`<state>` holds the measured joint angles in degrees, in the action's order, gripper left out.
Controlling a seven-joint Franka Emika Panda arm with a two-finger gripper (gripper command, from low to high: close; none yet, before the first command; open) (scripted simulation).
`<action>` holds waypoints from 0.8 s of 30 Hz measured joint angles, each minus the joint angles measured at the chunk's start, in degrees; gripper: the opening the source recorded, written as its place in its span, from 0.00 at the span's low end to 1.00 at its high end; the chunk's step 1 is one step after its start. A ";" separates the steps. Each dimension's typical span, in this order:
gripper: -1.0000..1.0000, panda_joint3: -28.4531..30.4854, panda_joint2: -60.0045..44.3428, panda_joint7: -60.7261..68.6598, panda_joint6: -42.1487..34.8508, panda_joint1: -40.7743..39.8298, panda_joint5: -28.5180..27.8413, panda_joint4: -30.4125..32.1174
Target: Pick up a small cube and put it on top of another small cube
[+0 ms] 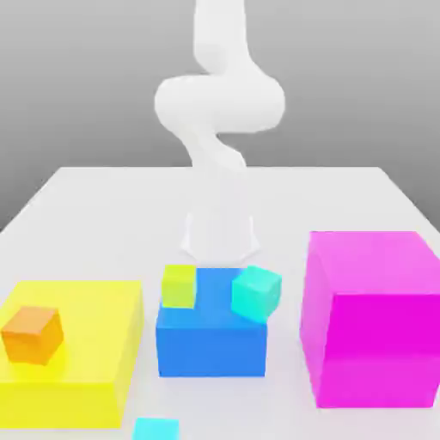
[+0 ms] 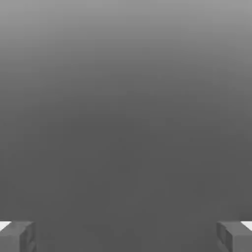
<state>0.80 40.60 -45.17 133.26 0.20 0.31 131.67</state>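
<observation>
The small cyan cube point(image 1: 155, 428) is lying on the bench point(image 1: 86, 198), well out from the pincer point(image 2: 126, 236), which is hanging released, grasping nothing; it should be descending squarely over it.

The turquoise cube point(image 1: 256, 292) is sitting tilted on the blue block point(image 1: 211, 331) far from the gripper point(image 1: 220, 249), beside the lime cube point(image 1: 179, 284).
</observation>
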 joint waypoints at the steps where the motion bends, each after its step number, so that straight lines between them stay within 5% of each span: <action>1: 0.50 0.33 -2.26 0.31 0.64 0.06 0.16 -0.05; 24: 0.50 5.02 -50.18 7.41 14.18 -1.30 4.27 -1.08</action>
<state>5.81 -9.58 -37.75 147.44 -1.09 4.57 130.59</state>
